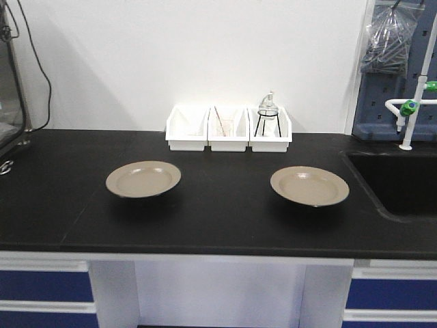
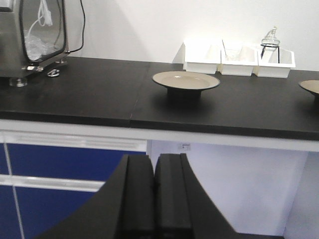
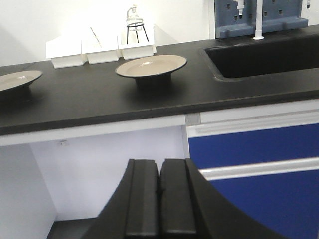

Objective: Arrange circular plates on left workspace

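Note:
Two round tan plates rest on the black countertop (image 1: 61,164). The left plate (image 1: 143,179) (image 2: 186,80) (image 3: 17,79) lies left of centre. The right plate (image 1: 309,185) (image 3: 151,65) (image 2: 310,86) lies near the sink. Neither gripper shows in the front view. In the left wrist view my left gripper (image 2: 154,162) hangs below the counter's front edge, shut with nothing in it. My right gripper (image 3: 159,167) is likewise low in front of the counter, shut and empty.
Three white bins (image 1: 229,128) stand at the back centre, one holding a wire stand with a glass flask (image 1: 268,109). A recessed sink (image 1: 399,181) with a white tap (image 1: 410,109) is at the right. A metal appliance (image 2: 35,35) sits far left. Blue cabinet doors (image 3: 254,144) are below.

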`<state>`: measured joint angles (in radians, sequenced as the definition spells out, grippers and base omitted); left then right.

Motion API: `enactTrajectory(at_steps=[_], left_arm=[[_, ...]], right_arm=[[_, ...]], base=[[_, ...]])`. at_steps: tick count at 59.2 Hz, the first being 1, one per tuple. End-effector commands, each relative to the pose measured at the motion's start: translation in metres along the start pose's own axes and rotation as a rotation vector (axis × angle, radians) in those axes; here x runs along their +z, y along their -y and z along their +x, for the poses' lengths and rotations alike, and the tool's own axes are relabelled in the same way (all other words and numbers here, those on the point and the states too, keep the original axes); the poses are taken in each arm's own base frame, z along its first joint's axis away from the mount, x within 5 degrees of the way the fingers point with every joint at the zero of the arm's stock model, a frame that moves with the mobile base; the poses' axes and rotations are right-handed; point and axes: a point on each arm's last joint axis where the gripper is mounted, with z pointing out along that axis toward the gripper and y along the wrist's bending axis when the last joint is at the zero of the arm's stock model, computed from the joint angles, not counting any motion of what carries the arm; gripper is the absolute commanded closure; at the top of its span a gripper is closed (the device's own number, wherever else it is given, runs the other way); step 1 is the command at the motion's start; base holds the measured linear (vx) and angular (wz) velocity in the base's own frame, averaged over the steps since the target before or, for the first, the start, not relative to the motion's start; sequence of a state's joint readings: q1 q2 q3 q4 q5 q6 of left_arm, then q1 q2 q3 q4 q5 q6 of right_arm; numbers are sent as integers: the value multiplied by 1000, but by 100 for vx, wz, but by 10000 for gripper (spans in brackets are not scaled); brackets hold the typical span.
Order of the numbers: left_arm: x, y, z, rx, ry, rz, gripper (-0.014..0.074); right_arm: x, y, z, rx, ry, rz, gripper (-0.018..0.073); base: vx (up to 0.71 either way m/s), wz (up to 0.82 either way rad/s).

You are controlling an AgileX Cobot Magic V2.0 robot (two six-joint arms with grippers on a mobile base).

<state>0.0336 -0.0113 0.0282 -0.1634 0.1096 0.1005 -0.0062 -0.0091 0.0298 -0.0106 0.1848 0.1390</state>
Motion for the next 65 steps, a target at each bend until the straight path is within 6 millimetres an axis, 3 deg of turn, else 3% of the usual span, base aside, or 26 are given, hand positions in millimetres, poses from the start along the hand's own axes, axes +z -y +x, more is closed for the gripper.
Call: enactTrajectory(at_steps=[1,65], left_arm=[[-1,-1,-5,-11,87,-4,594],[-1,-1,-5,-11,87,-4,594]], right_arm=[[-1,-1,-6,-15,93,-13,559],[-1,-1,-6,-15,93,-13,559]], base=[[41,-6],[39,-2]])
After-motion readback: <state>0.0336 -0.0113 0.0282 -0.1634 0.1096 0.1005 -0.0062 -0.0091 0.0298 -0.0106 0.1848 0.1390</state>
